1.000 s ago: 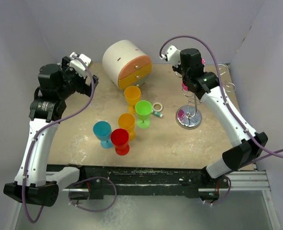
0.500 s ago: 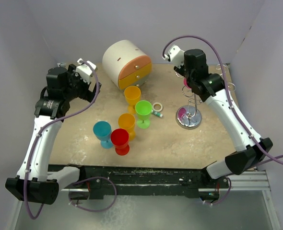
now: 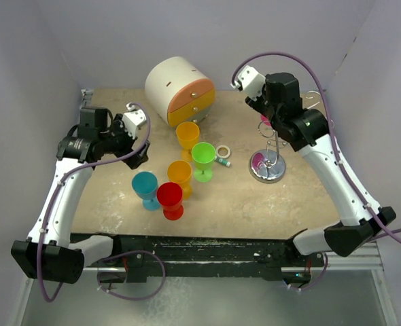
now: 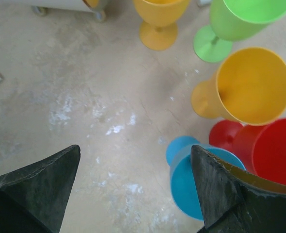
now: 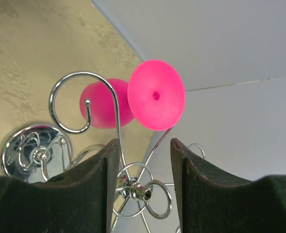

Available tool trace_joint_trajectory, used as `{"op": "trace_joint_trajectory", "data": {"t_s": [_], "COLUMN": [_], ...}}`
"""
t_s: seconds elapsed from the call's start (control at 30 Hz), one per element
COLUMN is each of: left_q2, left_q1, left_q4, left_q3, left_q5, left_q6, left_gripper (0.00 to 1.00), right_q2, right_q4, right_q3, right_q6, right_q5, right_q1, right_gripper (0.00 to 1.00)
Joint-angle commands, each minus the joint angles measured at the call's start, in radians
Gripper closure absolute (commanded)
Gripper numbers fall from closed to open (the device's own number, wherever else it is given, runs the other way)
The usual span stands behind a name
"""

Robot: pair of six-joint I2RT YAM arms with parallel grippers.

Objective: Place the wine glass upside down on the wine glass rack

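I saw the pink plastic wine glass [image 5: 156,94] hanging foot-up on a curled arm of the silver chrome wire rack [image 3: 268,171]. My right jaws stood apart near the rack's top, gripping nothing. My left jaws gaped wide, well left of the rack.

Six glasses [image 3: 202,157] — one rack [image 3: 275,170]

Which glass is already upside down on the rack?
The pink glass, foot up among the wine glass rack's scroll arms. The blue glass, red glass, green glass and two orange glasses stand upright on the table.
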Motion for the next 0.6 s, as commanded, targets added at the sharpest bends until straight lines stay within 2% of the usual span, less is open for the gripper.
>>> {"op": "trace_joint_trajectory", "data": {"t_s": [0.0, 0.27, 0.37, 0.57], "left_q2": [-0.008, 0.015, 0.039, 0.077], "left_q1": [0.000, -0.002, -0.002, -0.009], "left_q4": [-0.137, -0.187, -0.196, -0.198], "left_q3": [-0.014, -0.059, -0.064, -0.091], "left_q5": [0.104, 0.050, 0.049, 0.062], "left_q6": [0.123, 0.200, 0.206, 0.207], "left_gripper": [0.03, 0.11, 0.18, 0.32], "right_q2": [-0.050, -0.083, -0.087, -0.087], "right_q4": [-0.038, -0.117, -0.139, -0.136], "right_q3": [0.050, 0.109, 0.145, 0.139], "right_q6": [0.050, 0.119, 0.132, 0.132], "right_q5": [-0.057, -0.200, -0.242, -0.228], "right_q1": [0.015, 0.019, 0.019, 0.019], "right_gripper": [0.51, 0.50, 0.49, 0.49]}}
